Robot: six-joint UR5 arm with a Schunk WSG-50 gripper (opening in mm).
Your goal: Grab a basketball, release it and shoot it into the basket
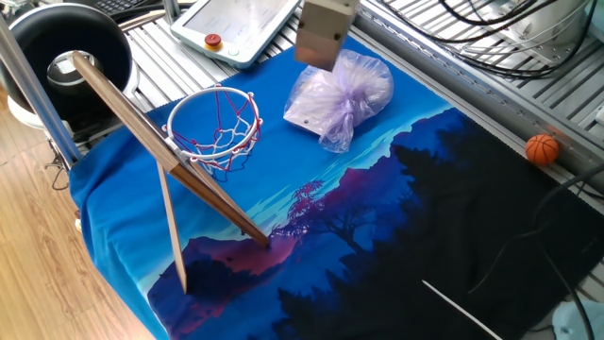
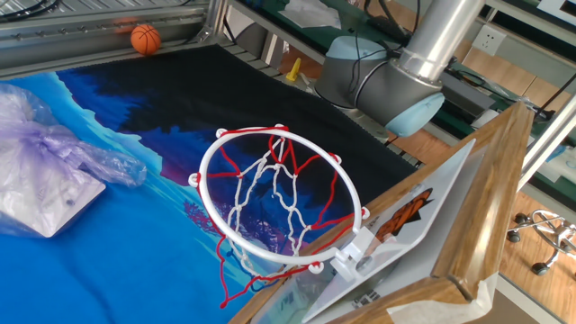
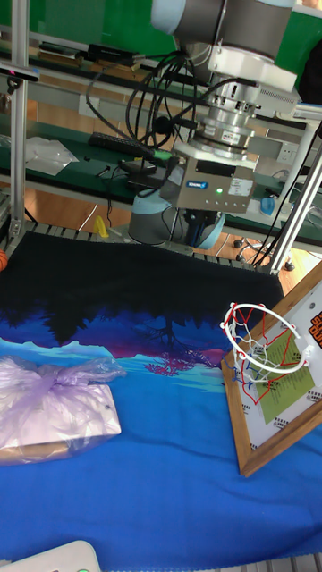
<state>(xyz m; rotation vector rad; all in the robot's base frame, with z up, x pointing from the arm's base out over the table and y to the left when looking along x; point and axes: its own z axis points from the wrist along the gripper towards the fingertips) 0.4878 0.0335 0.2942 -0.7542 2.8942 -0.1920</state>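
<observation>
we see the table under a blue and black landscape cloth [image 1: 377,236] that covers most of it; its near edge shows at the bottom of the tall view. the arm [image 2: 423,49] is cut off at the top in the other fixed view, only a silver link and grey joint showing. the big black tub [image 1: 66,47] sits in the far left corner, partly behind a metal post.

the wooden backboard [image 1: 160,156] is seen edge-on in one fixed view, and its right side is cropped in the tall one. the basket [image 2: 274,202] hangs from it, white rim and string net open and empty.

the lilac plastic bag [image 1: 342,94] lies on the blue part of the cloth; what it wraps is hard to make out.

the gripper [image 3: 195,222] hovers well above the cloth. its fingers are dark against the dark background, and they are nearly closed.

the basketball [image 1: 542,148] rests on the metal rails just beside the cloth's black edge, well apart from the gripper and hoop. in the tall view only an orange sliver shows at the left border.
</observation>
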